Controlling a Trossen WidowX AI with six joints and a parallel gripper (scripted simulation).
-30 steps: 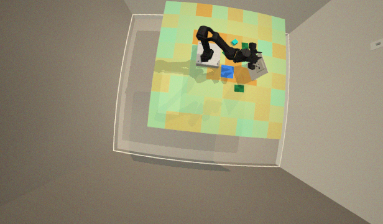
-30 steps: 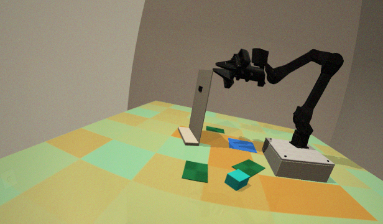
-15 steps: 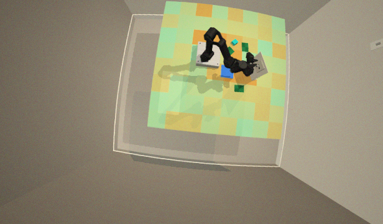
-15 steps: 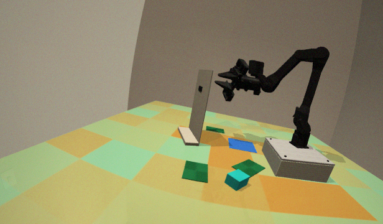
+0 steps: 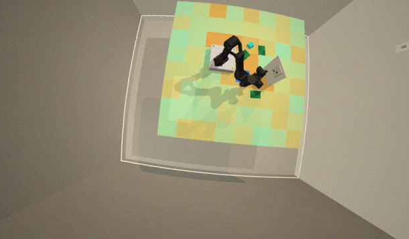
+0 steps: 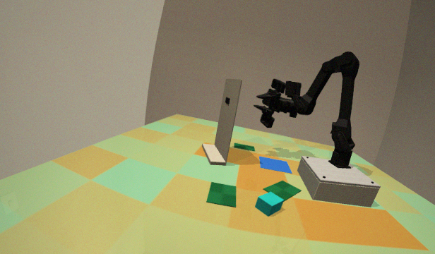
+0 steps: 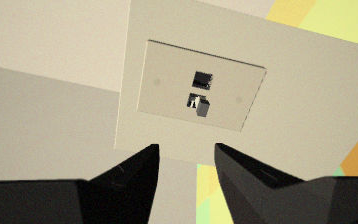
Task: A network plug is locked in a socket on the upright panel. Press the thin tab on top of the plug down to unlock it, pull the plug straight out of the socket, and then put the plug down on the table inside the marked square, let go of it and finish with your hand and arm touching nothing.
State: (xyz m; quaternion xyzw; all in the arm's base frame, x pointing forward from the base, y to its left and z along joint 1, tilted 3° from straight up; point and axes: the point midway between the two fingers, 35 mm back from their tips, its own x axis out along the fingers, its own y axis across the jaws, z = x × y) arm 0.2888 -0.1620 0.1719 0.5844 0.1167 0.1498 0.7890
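The upright beige panel (image 5: 280, 65) (image 6: 229, 120) (image 7: 305, 115) stands on the table and carries a faceplate with two sockets. In the wrist view the small grey plug (image 7: 200, 104) sits in the lower socket, and the upper socket (image 7: 202, 79) is dark and empty. My gripper (image 7: 186, 151) (image 6: 258, 101) (image 5: 262, 75) hangs in the air facing the panel, a short way off and at about the plug's height. Its fingers are partly closed with a gap between them, and nothing is in the gap. The blue marked square (image 6: 275, 164) (image 5: 247, 72) lies on the table between the panel and the arm's base.
The arm's grey base block (image 6: 337, 185) (image 5: 221, 63) stands near the panel. A cyan cube (image 6: 269, 203) (image 5: 250, 44) and dark green flat patches (image 6: 222, 194) (image 6: 282, 189) (image 6: 243, 147) (image 5: 255, 94) lie on the chequered table. Walls stand close behind the panel.
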